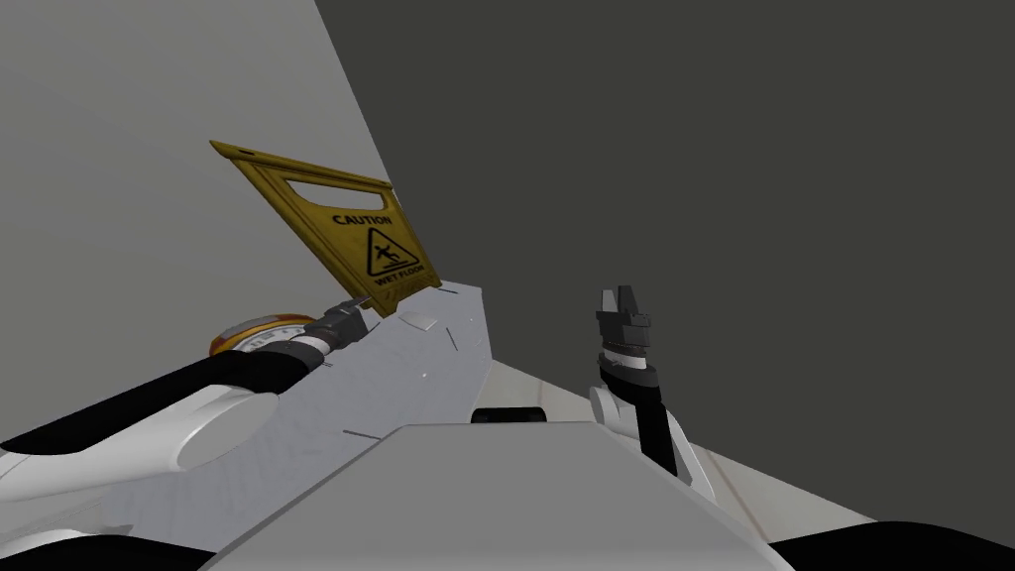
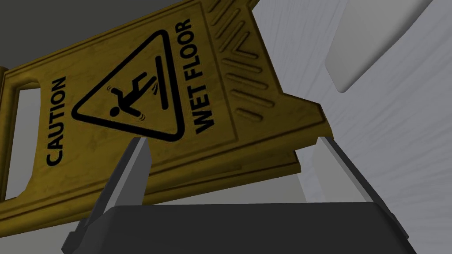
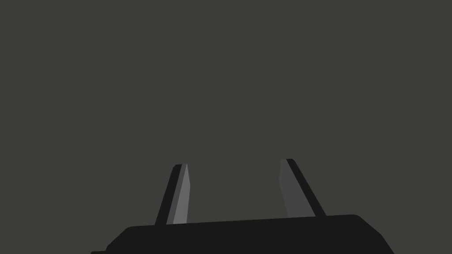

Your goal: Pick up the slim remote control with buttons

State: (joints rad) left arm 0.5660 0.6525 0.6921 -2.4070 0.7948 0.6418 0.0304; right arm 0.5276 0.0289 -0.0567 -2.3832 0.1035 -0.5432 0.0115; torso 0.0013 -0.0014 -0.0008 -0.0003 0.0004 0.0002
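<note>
- Dark grey wall (image 1: 694, 149): faces the right claw (image 3: 234, 164), whose fingers are apart and empty. No hazard judged here.
- White table (image 1: 396, 397): bears the items below.
- Yellow wet-floor sign (image 2: 132, 97): stands straight ahead of the left claw (image 2: 231, 141), whose fingers are wide and empty. Risk: advancing on this line likely tips the sign.
- Pale grey remote (image 1: 416, 320), presumed: a flat slab on the table just beside the sign's foot, off the left claw's line. Buttons cannot be made out. Risk: lying flush, it may skid away from thin fingers.
</note>
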